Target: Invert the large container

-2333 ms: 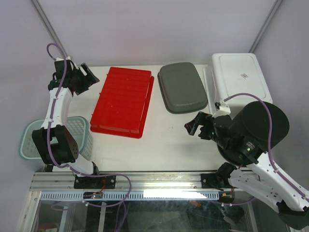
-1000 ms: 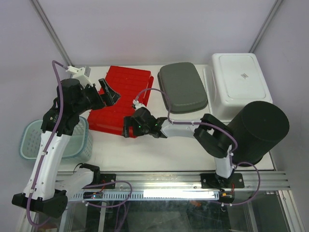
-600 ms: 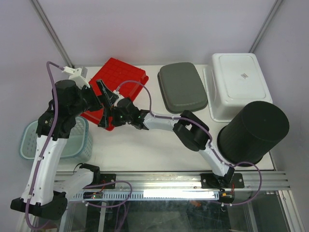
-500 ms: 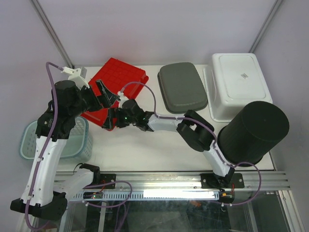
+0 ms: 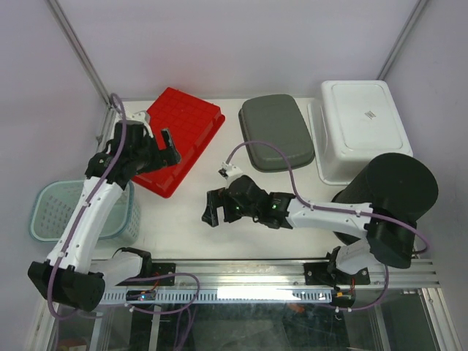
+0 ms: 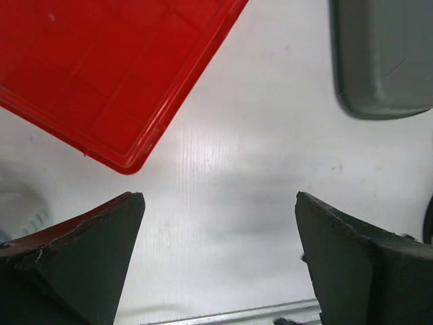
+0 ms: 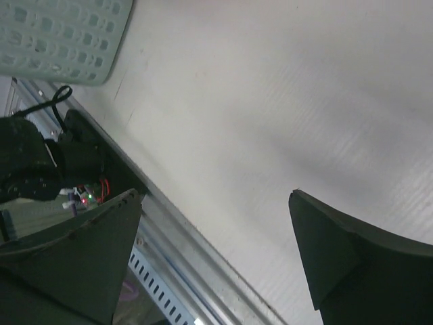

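The large red container [image 5: 179, 139] lies on the table at the back left, turned diagonally, its ribbed underside up. In the left wrist view its corner [image 6: 101, 61] fills the upper left. My left gripper [image 5: 162, 150] is open and empty, just at the container's left near edge; in its own view [image 6: 220, 257] only bare table lies between the fingers. My right gripper [image 5: 210, 209] is open and empty over the table near the front middle, apart from the container; its own view [image 7: 216, 250] shows table and the front rail.
A grey lid [image 5: 276, 131] lies at the back middle, also in the left wrist view [image 6: 385, 54]. An upturned white tub [image 5: 362, 124] stands at the back right, a black cylinder [image 5: 384, 194] in front of it. A teal basket [image 5: 80, 212] sits at the left edge.
Both grippers were at the red container's near edge half a second ago. Now both are off it: the right one has drawn back toward the front middle, the left one has shifted slightly right.
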Robot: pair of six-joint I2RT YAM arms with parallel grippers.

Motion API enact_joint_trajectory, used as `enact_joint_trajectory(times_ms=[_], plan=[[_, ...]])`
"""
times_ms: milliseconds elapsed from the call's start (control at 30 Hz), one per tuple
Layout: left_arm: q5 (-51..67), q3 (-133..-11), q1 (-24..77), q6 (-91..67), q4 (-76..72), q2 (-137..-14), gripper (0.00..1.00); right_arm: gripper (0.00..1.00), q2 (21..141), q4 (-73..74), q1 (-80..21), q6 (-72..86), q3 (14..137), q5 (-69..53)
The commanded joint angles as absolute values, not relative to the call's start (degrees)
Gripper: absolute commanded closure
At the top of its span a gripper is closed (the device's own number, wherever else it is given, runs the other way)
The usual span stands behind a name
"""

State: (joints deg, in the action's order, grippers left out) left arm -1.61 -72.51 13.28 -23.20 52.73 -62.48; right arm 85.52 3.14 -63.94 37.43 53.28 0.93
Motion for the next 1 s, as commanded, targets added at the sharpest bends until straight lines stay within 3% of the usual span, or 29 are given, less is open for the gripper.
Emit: enact_joint_trajectory(times_ms=[0,167,533,800,967], plan=[[0.24,-64.77,16.62,-25.93,45.71,-64.65,0.01,0.05,78.02,10.87,-67.39,36.31,51.12,11.15],[-5.66,-60.56,23.97,-28.0,41.45,-70.45,0.01,0.05,69.61,15.7,-69.19,36.51,49.48,15.56],[-13.15,-59.66,24.52,-30.83,35.72,-80.44,0.02,0.03,55.62,18.91,-69.3,37.57,46.35,24.72],[-29.83,-56.43,31.57,-48.15,34.01,-79.66,0.24,0.03,57.09,18.46,-69.26,38.1,46.17,23.75],[-37.86,-57.95,32.61,-59.22,36.31,-85.75,0.29,0.03,57.8,19.16,-69.26,38.7,46.9,22.26]])
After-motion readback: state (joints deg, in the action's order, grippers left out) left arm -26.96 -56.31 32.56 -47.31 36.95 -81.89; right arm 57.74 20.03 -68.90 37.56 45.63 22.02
